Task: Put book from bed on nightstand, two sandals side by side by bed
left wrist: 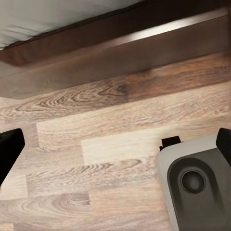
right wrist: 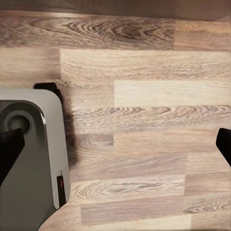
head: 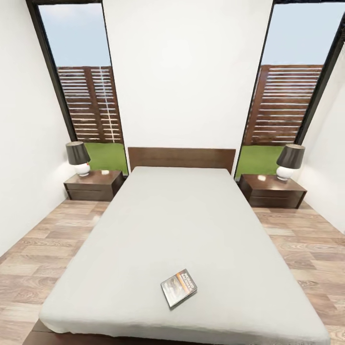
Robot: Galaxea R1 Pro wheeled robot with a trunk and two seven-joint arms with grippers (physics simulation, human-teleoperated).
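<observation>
Bed (head: pixel 191 225) fills the frame's centre; its mattress is bare except for the book (head: pixel 178 287) lying flat at lower centre. Open wood floor (head: pixel 43 258) runs along both sides. At upper left and upper right, each nightstand (head: pixel 94 185) (head: pixel 273 190) carries a lamp (head: pixel 78 157) (head: pixel 290 161), leaving bare top in front.
</observation>
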